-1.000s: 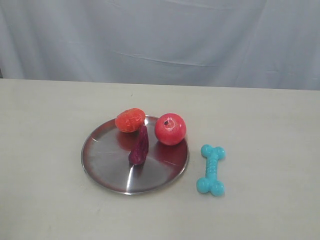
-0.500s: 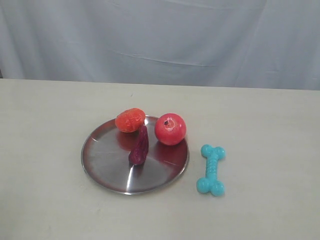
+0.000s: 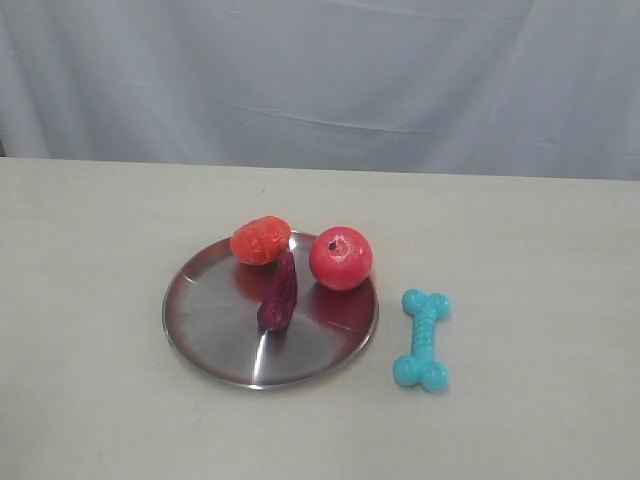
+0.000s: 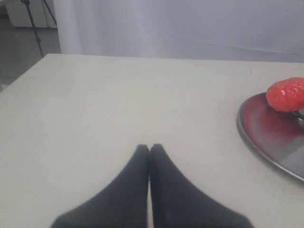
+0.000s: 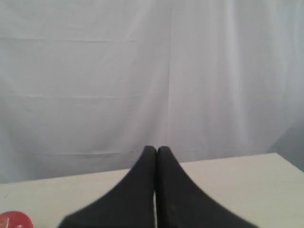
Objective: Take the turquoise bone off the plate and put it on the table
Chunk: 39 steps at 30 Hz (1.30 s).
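Left claw [image 4: 149,147], right claw [image 5: 156,149] pinched together, empty; round silver metal plate [image 4: 259,137] ahead of left claw; turquoise rubber bone [image 3: 421,340] beside it on beige table [image 3: 520,420]

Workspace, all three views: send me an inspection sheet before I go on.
Surface: table pale beige, matte.
Job's things: turquoise bone lies on the table, right of the plate in the exterior view, apart from it.
Clutter: red apple, orange-red fruit, dark purple piece, all on the plate.
Tools: left tool shut, empty; right tool shut, empty.
Cables: nothing seen.
Surroundings: grey curtain behind; tripod leg beyond the table.
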{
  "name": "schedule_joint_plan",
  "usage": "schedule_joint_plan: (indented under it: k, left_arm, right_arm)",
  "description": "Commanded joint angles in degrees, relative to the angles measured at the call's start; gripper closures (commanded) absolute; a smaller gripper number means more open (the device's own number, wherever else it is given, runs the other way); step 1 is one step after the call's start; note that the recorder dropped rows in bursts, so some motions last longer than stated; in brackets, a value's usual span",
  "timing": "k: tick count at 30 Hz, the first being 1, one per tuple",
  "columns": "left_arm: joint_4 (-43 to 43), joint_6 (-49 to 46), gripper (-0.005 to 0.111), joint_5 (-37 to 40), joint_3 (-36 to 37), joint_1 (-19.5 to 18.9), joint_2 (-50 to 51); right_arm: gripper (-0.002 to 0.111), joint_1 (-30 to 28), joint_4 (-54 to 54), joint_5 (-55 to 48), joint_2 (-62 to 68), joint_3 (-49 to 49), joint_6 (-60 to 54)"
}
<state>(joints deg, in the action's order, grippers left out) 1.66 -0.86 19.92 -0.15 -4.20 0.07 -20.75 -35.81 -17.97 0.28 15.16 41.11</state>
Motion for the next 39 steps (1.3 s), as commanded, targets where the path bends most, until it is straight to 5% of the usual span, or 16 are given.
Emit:
schedule_joint_plan:
  k: [1, 11, 32, 39]
  left_arm:
    - [0.1, 0.2, 0.107, -0.3, 0.1, -0.3, -0.1]
    - [0.1, 0.2, 0.107, -0.3, 0.1, -0.3, -0.1]
    - [0.2, 0.2, 0.107, -0.3, 0.1, -0.3, -0.1]
    - [0.2, 0.2, 0.107, -0.3, 0.1, -0.3, -0.1]
  right_arm:
    - [0.109, -0.3, -0.2, 2.6, -0.3, -5.3, 0.0]
    - [0.109, -0.3, -0.2, 9.3, -0.3, -14.9, 0.0]
    - [0.109, -0.2, 0.1, 7.9, -0.3, -15.2, -0.9]
    - [0.109, -0.2, 26.8, 7.5, -0.3, -15.2, -33.9]
